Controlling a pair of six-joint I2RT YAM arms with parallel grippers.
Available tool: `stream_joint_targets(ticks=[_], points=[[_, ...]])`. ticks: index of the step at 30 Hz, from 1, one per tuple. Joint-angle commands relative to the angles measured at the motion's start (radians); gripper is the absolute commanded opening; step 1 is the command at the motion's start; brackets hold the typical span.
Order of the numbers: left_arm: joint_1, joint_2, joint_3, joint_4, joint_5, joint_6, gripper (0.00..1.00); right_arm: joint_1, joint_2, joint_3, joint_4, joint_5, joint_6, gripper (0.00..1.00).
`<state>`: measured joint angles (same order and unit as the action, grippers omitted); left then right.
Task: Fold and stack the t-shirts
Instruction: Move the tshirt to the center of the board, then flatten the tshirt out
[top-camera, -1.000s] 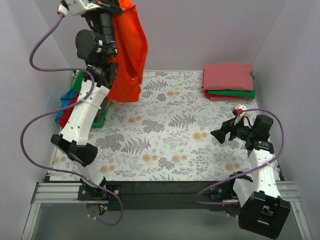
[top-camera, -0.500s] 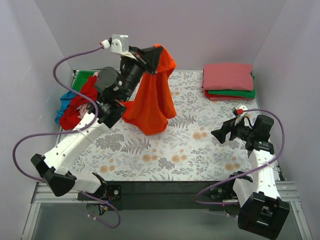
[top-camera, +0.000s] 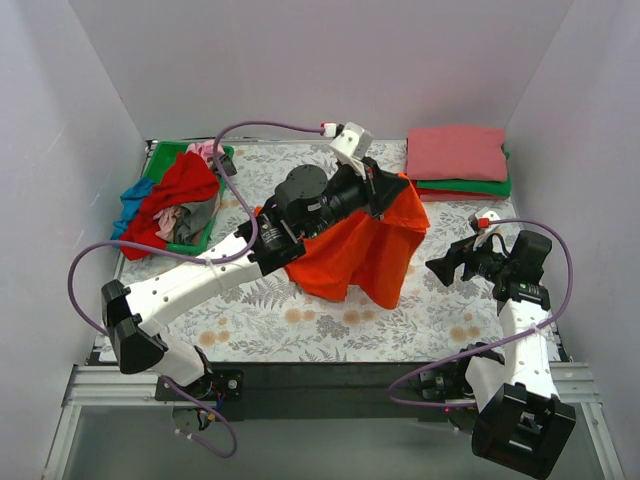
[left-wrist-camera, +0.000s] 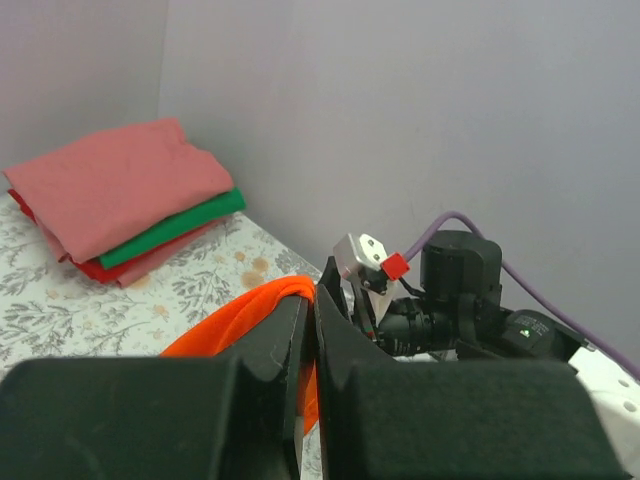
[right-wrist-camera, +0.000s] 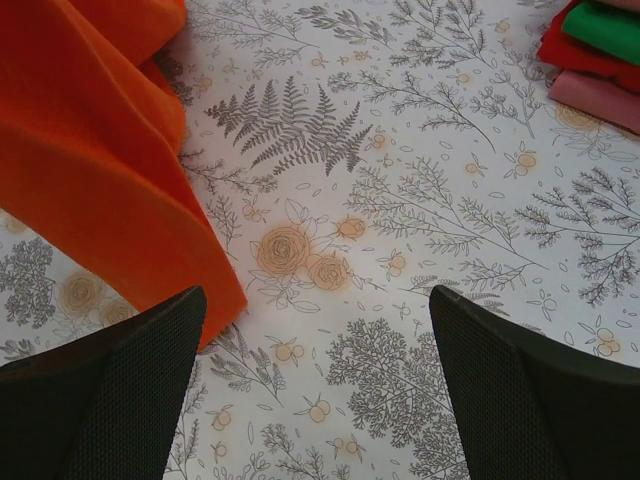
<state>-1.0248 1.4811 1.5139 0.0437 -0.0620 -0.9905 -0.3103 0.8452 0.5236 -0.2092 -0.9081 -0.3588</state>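
Note:
My left gripper (top-camera: 398, 186) is shut on the bright orange-red t-shirt (top-camera: 360, 252), pinching a fold of it above the table's right half; the cloth drapes down onto the floral table cloth. In the left wrist view the orange cloth (left-wrist-camera: 240, 310) sits between my closed fingers (left-wrist-camera: 300, 330). My right gripper (top-camera: 440, 268) is open and empty, low over the cloth just right of the shirt's edge (right-wrist-camera: 110, 190). A folded stack of coral pink, green and red shirts (top-camera: 456, 160) lies at the back right.
A green bin (top-camera: 162, 163) at the back left holds a loose pile of red, blue, grey and pink shirts (top-camera: 170, 200). Pale grey walls close in on three sides. The floral table cloth (top-camera: 250, 320) covers the table.
My left arm has swung from the back left, high, down and to the right, carrying the orange-red shirt until it drapes on the table. My right arm has barely moved.

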Motion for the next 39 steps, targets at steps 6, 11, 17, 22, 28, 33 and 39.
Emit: stream_joint_targets(ticks=[6,11,17,22,28,33,39], points=[[-0.021,0.033,-0.055,-0.037,0.013,-0.056,0.27,-0.023,-0.018,0.024,0.007,-0.002,-0.016,0.98],[-0.021,0.021,-0.147,-0.152,0.014,-0.091,0.64,-0.038,-0.029,0.021,0.005,-0.006,-0.017,0.98],[-0.023,-0.188,-0.396,-0.202,-0.149,-0.112,0.72,-0.044,-0.029,0.018,-0.006,-0.003,-0.04,0.98],[-0.021,-0.489,-0.687,-0.234,-0.231,-0.27,0.75,-0.044,-0.02,0.018,-0.032,-0.034,-0.075,0.98],[-0.014,-0.721,-0.961,-0.288,-0.203,-0.516,0.75,-0.044,0.0,0.016,-0.093,-0.152,-0.158,0.98],[-0.015,-0.742,-1.055,-0.303,-0.173,-0.591,0.75,-0.017,0.028,0.032,-0.191,-0.138,-0.288,0.98],[-0.014,-0.612,-1.057,-0.303,-0.15,-0.53,0.75,0.19,0.074,0.118,-0.335,0.105,-0.39,0.98]])
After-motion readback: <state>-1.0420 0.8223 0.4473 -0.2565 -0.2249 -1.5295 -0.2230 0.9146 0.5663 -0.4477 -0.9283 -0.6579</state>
